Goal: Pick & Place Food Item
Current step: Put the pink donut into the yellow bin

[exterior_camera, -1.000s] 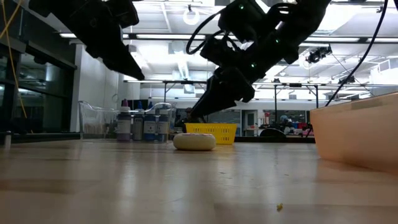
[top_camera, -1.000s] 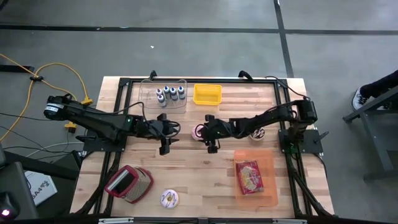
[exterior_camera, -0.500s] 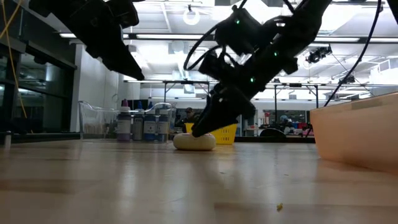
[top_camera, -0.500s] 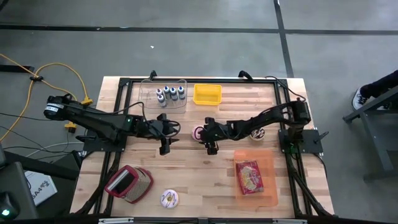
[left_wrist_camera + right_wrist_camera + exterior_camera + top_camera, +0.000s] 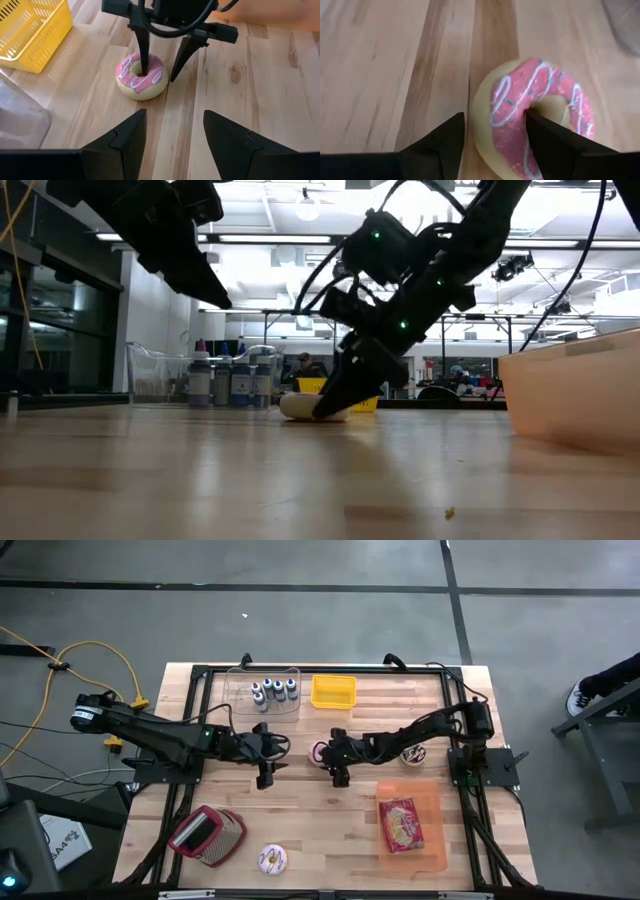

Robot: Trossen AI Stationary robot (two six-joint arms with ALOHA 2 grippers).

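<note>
A pink-iced donut (image 5: 319, 752) with white stripes lies flat on the wooden table near its middle; it also shows in the left wrist view (image 5: 150, 82) and the right wrist view (image 5: 515, 110). My right gripper (image 5: 328, 754) is open and slants down over it from the right. One finger stands in the donut's hole (image 5: 142, 70) and the other outside the ring (image 5: 179, 65). My left gripper (image 5: 268, 760) is open and hangs above the table, left of the donut, with nothing between its fingers (image 5: 125, 140). My right gripper has the near-side part of the donut's ring (image 5: 495, 120) between its open fingers, one finger in the hole (image 5: 542, 125) and one outside (image 5: 452, 132), slanting down from the table's right. I cannot tell whether either finger touches it. The donut lies flat on the table.
At the far edge stand a yellow basket (image 5: 333, 691) and a clear box of small bottles (image 5: 266, 692). An orange tray (image 5: 430, 802) with a red food packet (image 5: 401, 825) lies near right. Another donut (image 5: 271, 859) and a red-rimmed pouch (image 5: 205, 835) lie near left.
My right gripper has come down and slightly toward the table's left, from just above the donut to table height, so that its fingers now stand on either side of the ring. The donut has stayed where it was.
</note>
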